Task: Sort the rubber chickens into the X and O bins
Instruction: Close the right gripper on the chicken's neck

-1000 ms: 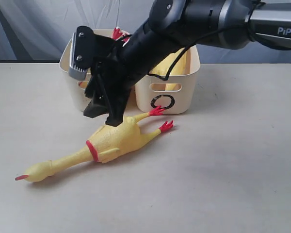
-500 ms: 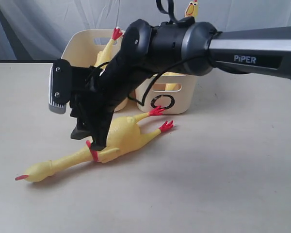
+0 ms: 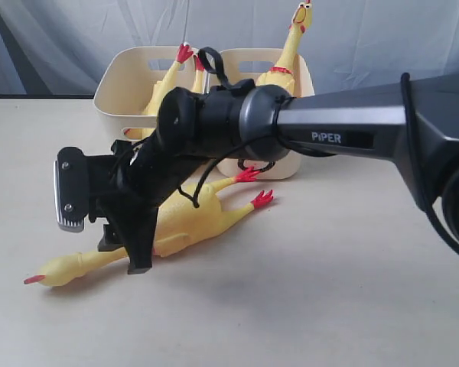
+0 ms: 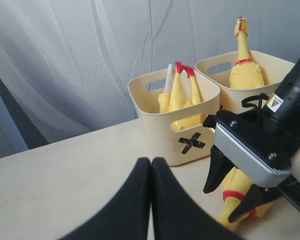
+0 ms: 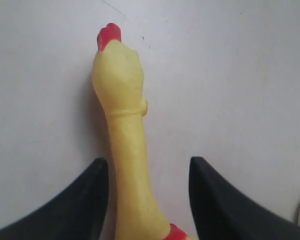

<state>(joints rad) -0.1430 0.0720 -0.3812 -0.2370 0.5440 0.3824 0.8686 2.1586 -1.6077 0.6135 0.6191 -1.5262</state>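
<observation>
One rubber chicken lies on the table in front of the bins, head to the left and red feet toward the O bin. My right gripper reaches across and stands open with a finger on each side of its neck. In the right wrist view the neck runs between the fingers of that gripper, nearer one finger. The X bin holds a chicken feet up. The O bin holds a chicken head up. My left gripper is shut and empty, back from the bins.
The two bins stand side by side at the back of the table, against a grey curtain. A white stick also stands in the X bin. The right arm's long black link spans the scene above the table.
My right gripper has moved left and down, from over the lying chicken's body to its neck. It stayed open. The chicken has not moved.
</observation>
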